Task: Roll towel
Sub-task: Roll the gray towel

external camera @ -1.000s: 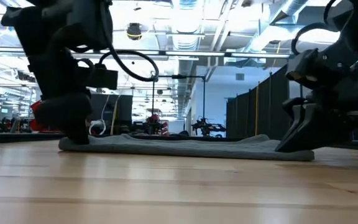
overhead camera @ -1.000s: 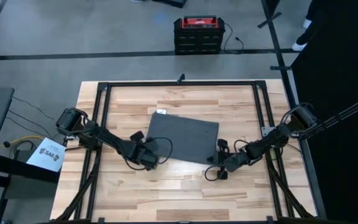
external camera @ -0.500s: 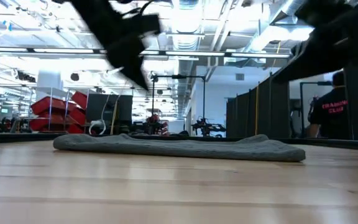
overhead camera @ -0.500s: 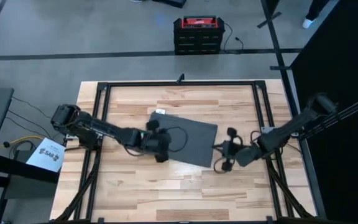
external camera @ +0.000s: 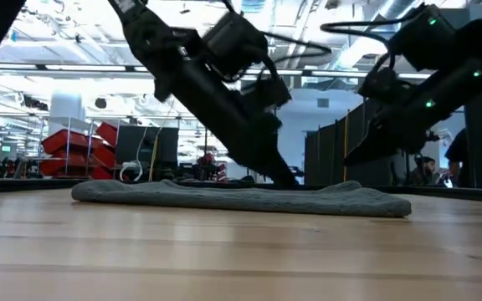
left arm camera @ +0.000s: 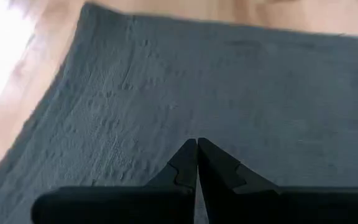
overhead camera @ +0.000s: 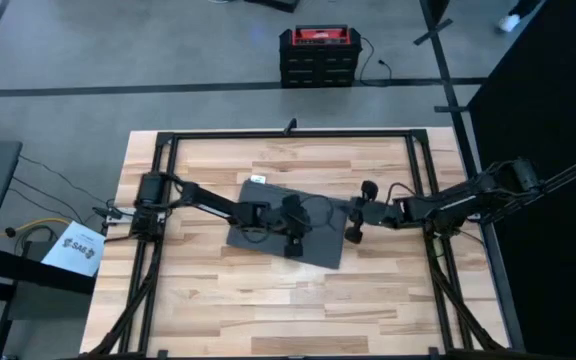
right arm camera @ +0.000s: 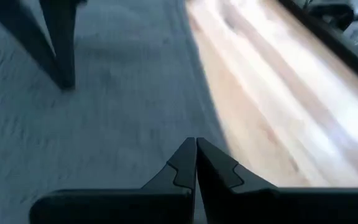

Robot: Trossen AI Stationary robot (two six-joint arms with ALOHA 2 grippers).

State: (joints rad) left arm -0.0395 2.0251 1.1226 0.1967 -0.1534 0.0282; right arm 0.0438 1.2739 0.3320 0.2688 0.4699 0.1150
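Towel [overhead camera: 298, 225]: 1 dark grey cloth, lying flat near centre of tabletop [overhead camera: 218, 300], slightly skewed; small white tag [overhead camera: 259, 180] at far-left corner. Seen edge-on in low view [external camera: 241, 198] as a low flat strip on the wood. No roll formed yet.

Left end effector [overhead camera: 292, 243]: over near-central part of towel, arm reaching in from left side of tabletop. In left wrist view, 2 dark fingertips [left arm camera: 188, 163] pressed together, clenched on nothing, grey cloth filling the frame ahead [left arm camera: 229, 87]. In low view, arm slanting down to the cloth [external camera: 287, 177]; contact with the fabric not discernible.

Right end effector [overhead camera: 354, 228]: at right edge of towel, arm reaching in from right side. In right wrist view, 2 fingertips [right arm camera: 188, 163] closed tip to tip, empty, poised above the towel's edge [right arm camera: 129, 93] where cloth meets bare wood [right arm camera: 272, 112]. In low view, raised above right end of the cloth [external camera: 358, 155].

Tabletop: light wooden planks, framed by black metal rails [overhead camera: 288, 133].

Surroundings: red-and-black case [overhead camera: 319, 55] on grey floor beyond far edge of tabletop; white printed sheet [overhead camera: 78, 248] beside left rail; red bins [external camera: 78, 150] and dark partition panels [external camera: 341, 150] in the room behind; 2 people partly visible at far right [external camera: 463, 163].
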